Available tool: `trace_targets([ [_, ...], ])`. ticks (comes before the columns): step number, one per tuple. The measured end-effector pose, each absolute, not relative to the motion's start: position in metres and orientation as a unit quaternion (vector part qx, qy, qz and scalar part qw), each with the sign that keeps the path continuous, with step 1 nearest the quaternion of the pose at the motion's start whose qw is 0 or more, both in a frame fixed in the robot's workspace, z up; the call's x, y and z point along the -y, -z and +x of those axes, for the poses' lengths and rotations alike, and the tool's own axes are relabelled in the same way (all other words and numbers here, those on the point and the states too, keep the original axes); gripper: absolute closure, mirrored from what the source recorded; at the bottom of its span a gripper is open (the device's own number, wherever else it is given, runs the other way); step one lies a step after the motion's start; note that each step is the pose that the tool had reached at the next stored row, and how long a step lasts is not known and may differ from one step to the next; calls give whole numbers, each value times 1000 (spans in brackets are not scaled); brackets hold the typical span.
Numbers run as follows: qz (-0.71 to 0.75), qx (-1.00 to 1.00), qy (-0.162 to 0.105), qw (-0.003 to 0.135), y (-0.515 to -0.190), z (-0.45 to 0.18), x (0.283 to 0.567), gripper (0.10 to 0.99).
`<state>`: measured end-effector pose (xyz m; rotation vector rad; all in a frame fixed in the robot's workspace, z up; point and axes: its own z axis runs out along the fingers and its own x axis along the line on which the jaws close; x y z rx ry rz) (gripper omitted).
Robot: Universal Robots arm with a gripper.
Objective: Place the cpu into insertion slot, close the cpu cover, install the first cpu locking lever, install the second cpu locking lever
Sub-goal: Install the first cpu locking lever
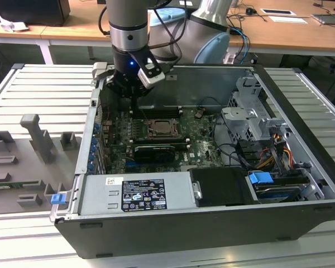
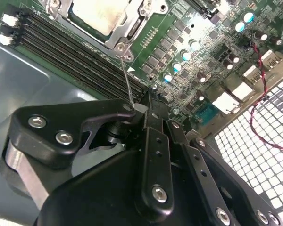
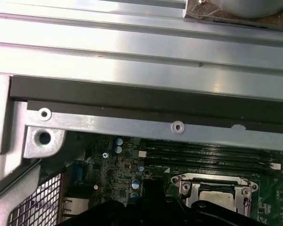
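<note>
The cpu [image 1: 163, 128] lies flat in the insertion slot [image 1: 151, 133] on the green board inside the open computer case. Its silvery face [image 2: 96, 14] shows through the cut-out of the cpu cover [image 2: 132, 23], which lies down over it. In the first wrist view the cpu [image 3: 216, 197] and cover [image 3: 188, 186] sit just beyond the gripper [image 3: 151, 186]. A thin wire locking lever [image 2: 126, 77] runs from the socket corner to the gripper's tips. My gripper [image 2: 144, 104] is shut on the lever's end, at the socket's back left in the exterior view [image 1: 135, 107].
Long black memory slots [image 2: 80, 54] run beside the socket, under the gripper. A long black card [image 1: 152, 152] lies in front of the socket. The case wall [image 1: 92, 120], power supply [image 1: 139, 192], drive cage [image 1: 251, 114] and cables [image 1: 268, 156] ring the board. Grey fixtures [image 1: 39, 139] stand on the table.
</note>
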<state>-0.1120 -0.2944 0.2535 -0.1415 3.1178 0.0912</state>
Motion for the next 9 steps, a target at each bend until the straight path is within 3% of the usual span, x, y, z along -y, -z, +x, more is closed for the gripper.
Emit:
trace_targets([
  [9, -45, -999, -29, 10, -253, -106, 294, 980],
])
